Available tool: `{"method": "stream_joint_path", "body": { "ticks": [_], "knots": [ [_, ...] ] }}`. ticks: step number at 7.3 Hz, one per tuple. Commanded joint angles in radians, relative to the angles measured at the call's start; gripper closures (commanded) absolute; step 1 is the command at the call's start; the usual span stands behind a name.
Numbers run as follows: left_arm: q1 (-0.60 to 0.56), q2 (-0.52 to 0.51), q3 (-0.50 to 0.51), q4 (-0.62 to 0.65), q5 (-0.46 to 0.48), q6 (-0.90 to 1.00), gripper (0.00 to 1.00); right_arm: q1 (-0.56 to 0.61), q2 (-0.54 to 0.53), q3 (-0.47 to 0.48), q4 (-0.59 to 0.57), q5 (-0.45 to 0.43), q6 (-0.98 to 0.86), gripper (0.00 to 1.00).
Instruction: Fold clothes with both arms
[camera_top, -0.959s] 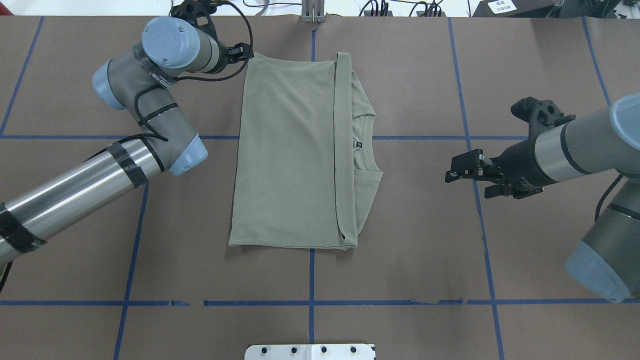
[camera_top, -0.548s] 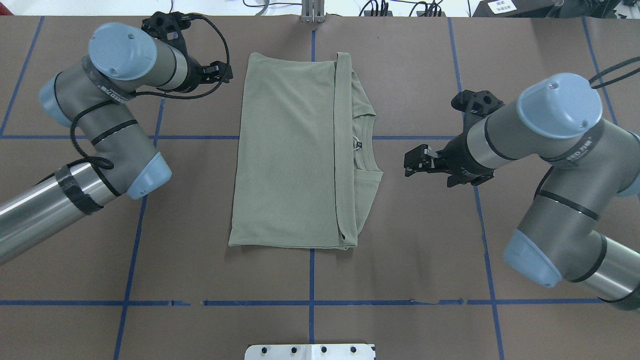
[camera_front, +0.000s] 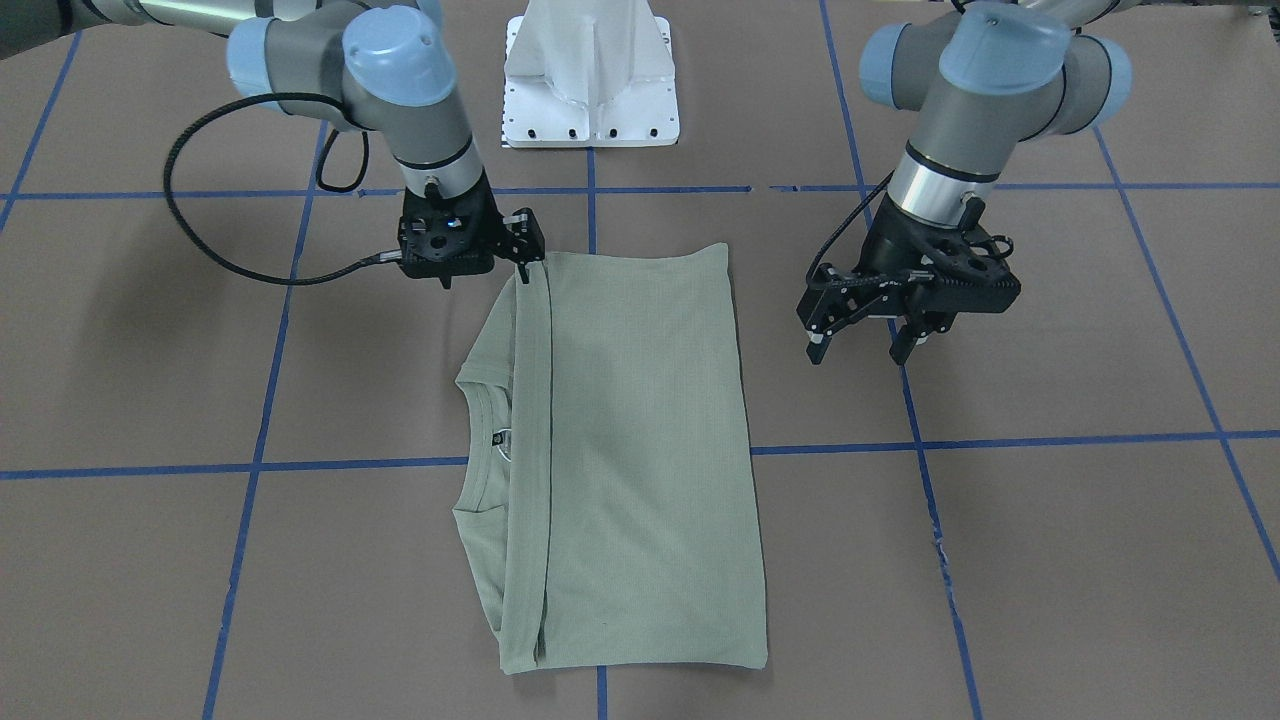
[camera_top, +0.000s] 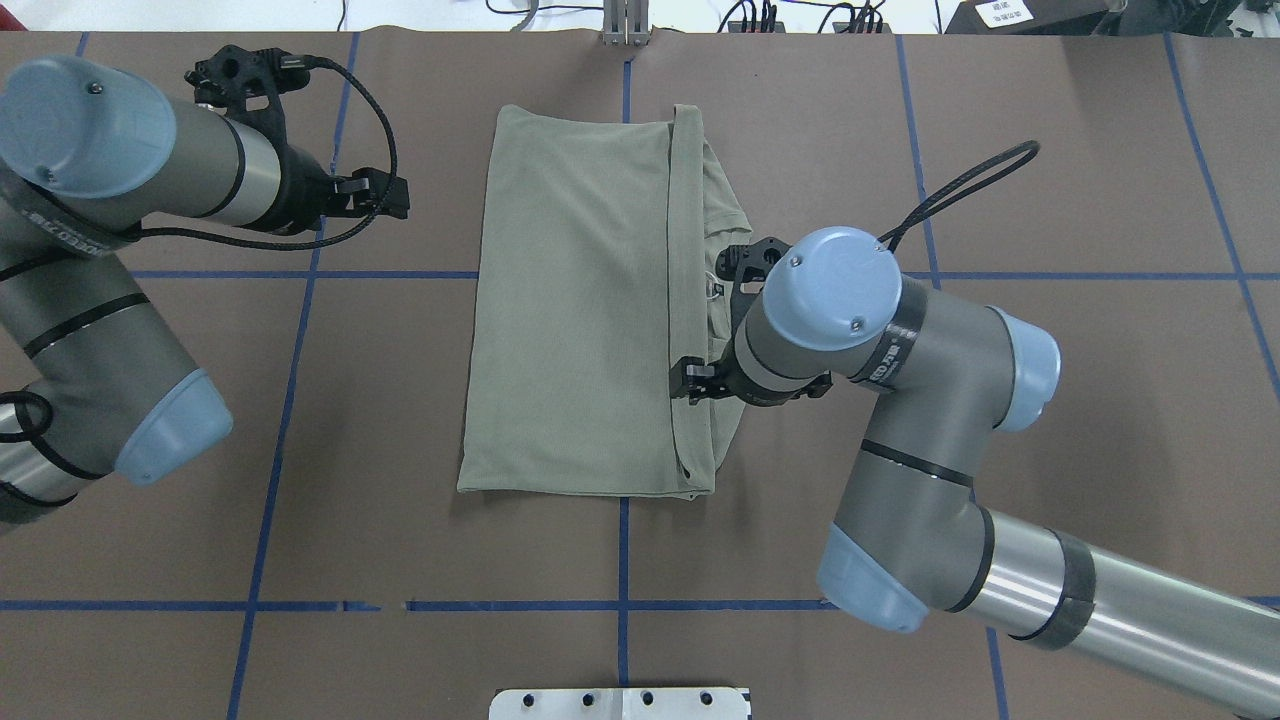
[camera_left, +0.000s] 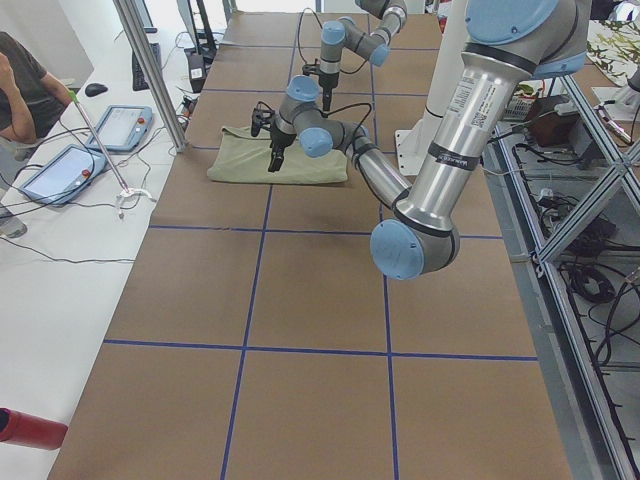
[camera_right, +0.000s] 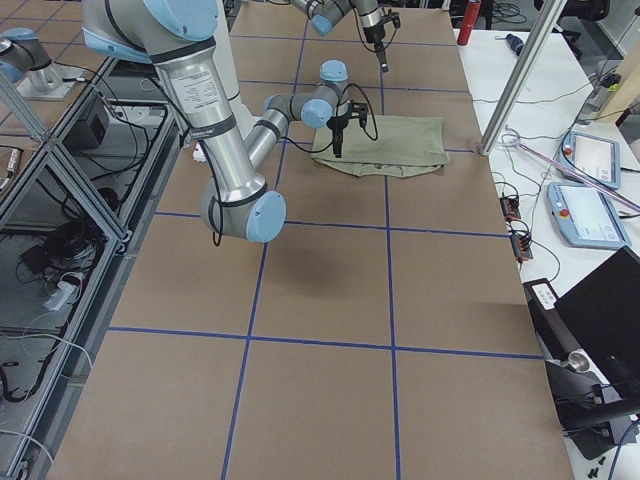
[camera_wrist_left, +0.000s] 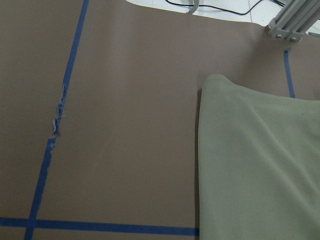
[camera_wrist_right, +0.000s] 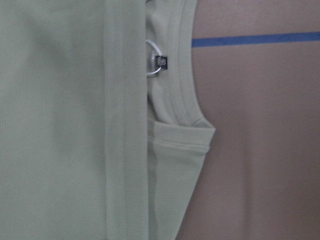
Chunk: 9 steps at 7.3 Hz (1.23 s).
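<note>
The pale sage-green shirt (camera_top: 570, 300) lies folded into a long rectangle on the brown table, with a folded band and the round neck on its right side. The dark neck label (camera_wrist_right: 161, 61) shows in the right wrist view. My right gripper (camera_top: 685, 382) hangs open over the band side of the shirt (camera_front: 640, 450), holding nothing; in the front-facing view the right gripper (camera_front: 525, 250) sits by the shirt's corner nearest the robot. Left of the shirt, my left gripper (camera_top: 395, 195) is open and apart from the cloth; the front-facing view shows the left gripper (camera_front: 865, 345) with fingers spread. The shirt's far-left corner (camera_wrist_left: 215, 82) shows in the left wrist view.
Blue tape lines (camera_top: 300, 274) grid the table. The white pedestal base (camera_front: 590, 80) stands at the robot's side. An aluminium post (camera_top: 625, 25) rises at the far edge. A seated person (camera_left: 25, 90) and tablets (camera_left: 60, 170) are at a side table.
My right arm has swung left from beside the shirt to above its neck and band side. My left gripper has drawn back leftward, away from the shirt's far-left corner.
</note>
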Motion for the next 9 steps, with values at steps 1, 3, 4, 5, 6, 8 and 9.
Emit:
{"method": "stream_joint_path", "body": {
  "ticks": [1,3,4,5,6,8,9],
  "knots": [
    [0.004,0.034,-0.035,0.010,-0.010,-0.003,0.00,-0.077,0.080,-0.079,-0.048,-0.067,-0.041,0.00],
    [0.004,0.043,-0.034,0.009,-0.010,-0.007,0.00,-0.099,0.084,-0.087,-0.073,-0.073,-0.078,0.00],
    [0.010,0.043,-0.034,0.007,-0.015,-0.010,0.00,-0.104,0.082,-0.098,-0.073,-0.080,-0.090,0.00],
    [0.010,0.043,-0.029,0.006,-0.024,-0.010,0.00,-0.104,0.084,-0.110,-0.073,-0.087,-0.122,0.00],
    [0.015,0.043,-0.028,0.004,-0.024,-0.010,0.00,-0.104,0.084,-0.121,-0.073,-0.087,-0.143,0.00],
    [0.021,0.043,-0.020,-0.002,-0.024,-0.010,0.00,-0.104,0.082,-0.121,-0.112,-0.086,-0.163,0.00],
    [0.027,0.043,-0.018,-0.002,-0.024,-0.010,0.00,-0.102,0.081,-0.121,-0.117,-0.086,-0.176,0.00]
  ]
}}
